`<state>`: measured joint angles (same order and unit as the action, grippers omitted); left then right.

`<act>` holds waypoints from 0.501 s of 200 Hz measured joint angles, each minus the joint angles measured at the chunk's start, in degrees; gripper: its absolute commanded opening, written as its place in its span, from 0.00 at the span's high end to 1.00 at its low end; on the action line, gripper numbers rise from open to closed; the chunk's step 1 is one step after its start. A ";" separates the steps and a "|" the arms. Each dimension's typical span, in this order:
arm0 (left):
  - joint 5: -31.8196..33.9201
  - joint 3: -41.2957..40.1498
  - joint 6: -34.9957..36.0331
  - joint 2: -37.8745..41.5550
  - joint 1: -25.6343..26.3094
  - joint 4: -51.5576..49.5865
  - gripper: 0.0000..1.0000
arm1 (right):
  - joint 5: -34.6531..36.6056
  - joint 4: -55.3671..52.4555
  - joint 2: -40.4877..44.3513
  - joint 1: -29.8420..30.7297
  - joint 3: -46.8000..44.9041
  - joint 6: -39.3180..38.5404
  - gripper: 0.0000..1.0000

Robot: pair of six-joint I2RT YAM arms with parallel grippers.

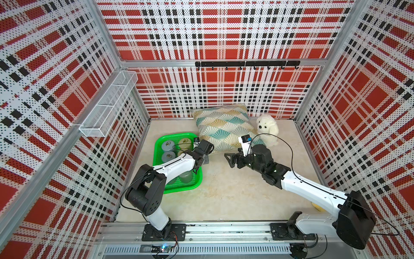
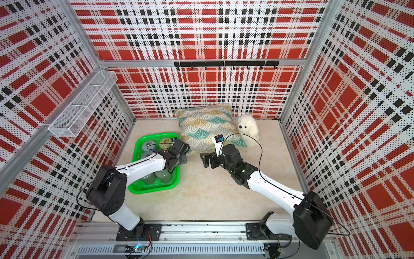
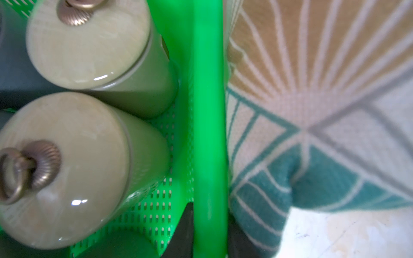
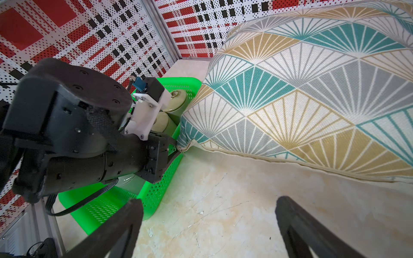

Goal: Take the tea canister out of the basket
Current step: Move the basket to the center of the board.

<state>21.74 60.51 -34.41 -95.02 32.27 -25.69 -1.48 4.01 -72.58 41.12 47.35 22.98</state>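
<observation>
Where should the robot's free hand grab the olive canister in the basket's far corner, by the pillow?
Probably from straight above, the right hand closing across the canister just under its lid. It stands upright, and the basket wall, pillow and neighbouring canisters crowd its sides.

- Patterned pillow (image 1: 224,127), with fan motifs in teal, mustard and grey on white, lies at the back of the beige tabletop (image 1: 235,197), its far edge by the back wall
- White plush dog (image 1: 267,129) sits just beside the pillow's right corner
- White wire-mesh rack (image 1: 109,105) with three compartments hangs on the left wall
- Black hook rail (image 1: 246,64) runs along the back wall
- Walls (image 1: 224,33) are perforated panels in red, black and white plaid
</observation>
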 measured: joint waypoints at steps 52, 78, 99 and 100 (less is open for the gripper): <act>-0.94 -0.02 0.79 1.70 -0.04 0.26 0.44 | 0.50 0.09 -0.50 0.00 0.00 -0.24 0.00; -2.36 0.00 1.57 6.32 0.02 0.76 0.18 | 0.44 0.17 -1.40 0.00 0.00 -0.26 0.00; -2.43 0.00 2.03 10.93 0.00 1.51 0.03 | 0.22 0.48 -2.03 0.02 0.00 -0.24 0.00; -2.40 0.00 2.08 11.08 -0.02 1.55 0.02 | 0.22 0.48 -2.05 0.02 0.00 -0.24 0.00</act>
<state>19.33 60.51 -32.34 -83.94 32.25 -24.14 -1.26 4.49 -74.63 41.15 47.35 22.74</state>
